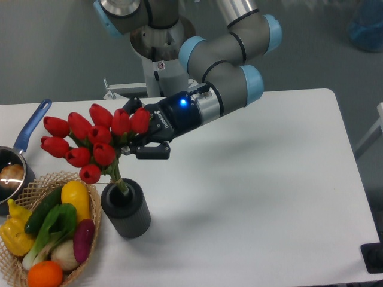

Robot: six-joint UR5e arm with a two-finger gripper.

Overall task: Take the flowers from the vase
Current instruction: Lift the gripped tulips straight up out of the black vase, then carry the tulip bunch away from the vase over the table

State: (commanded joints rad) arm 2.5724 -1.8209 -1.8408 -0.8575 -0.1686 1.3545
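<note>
Item: the flowers (90, 143), red tulip bunch, left of scene, stem ends only just inside the vase (125, 209). Light, soft, top-heavy, probably bruisable. Your gripper (139, 139) is clamped on the stems below the buds; the right hold, so lift gently.

A single fixed camera looks down from the front, fairly near, across the white table (251, 197) toward the arm's base (157, 45)
</note>
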